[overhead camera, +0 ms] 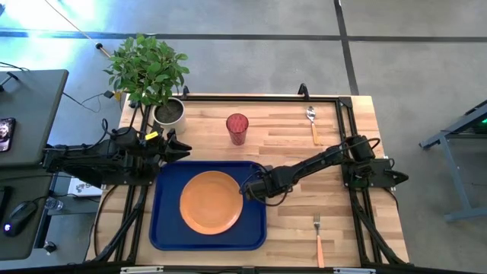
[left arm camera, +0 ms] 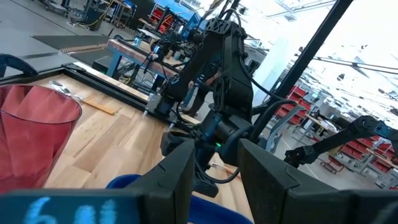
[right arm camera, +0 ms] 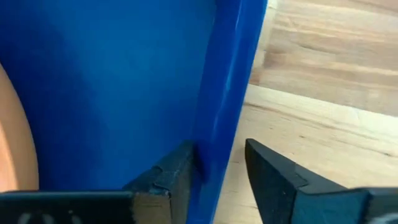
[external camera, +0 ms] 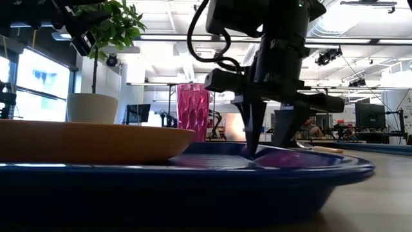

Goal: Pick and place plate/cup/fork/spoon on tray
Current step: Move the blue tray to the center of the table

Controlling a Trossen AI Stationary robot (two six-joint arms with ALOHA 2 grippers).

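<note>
The orange plate (overhead camera: 211, 202) lies flat in the dark blue tray (overhead camera: 167, 228). The red ribbed cup (overhead camera: 237, 128) stands upright on the table beyond the tray. The spoon (overhead camera: 313, 123) lies at the far right. The fork (overhead camera: 319, 237) lies near the front edge, right of the tray. My right gripper (right arm camera: 217, 171) is open and low at the tray's right rim (right arm camera: 224, 93), one finger inside the tray and one outside. My left gripper (left arm camera: 214, 180) is open and empty above the tray's far left corner (overhead camera: 179, 146). My right gripper comes from above, pointing down, astride the tray's right rim near its far corner. Its inner finger (right arm camera: 177, 171) lies against the rim's inner wall (right arm camera: 202, 158). The outer finger (right arm camera: 273, 177) stands apart from the rim, over the wood. The tray lies flat on the table.
A white pot with a green plant (overhead camera: 169, 113) stands at the table's far left corner, next to my left arm. A black frame (overhead camera: 346, 106) runs along the table's edges. Bare wood (overhead camera: 304, 221) lies between the tray and the fork.
</note>
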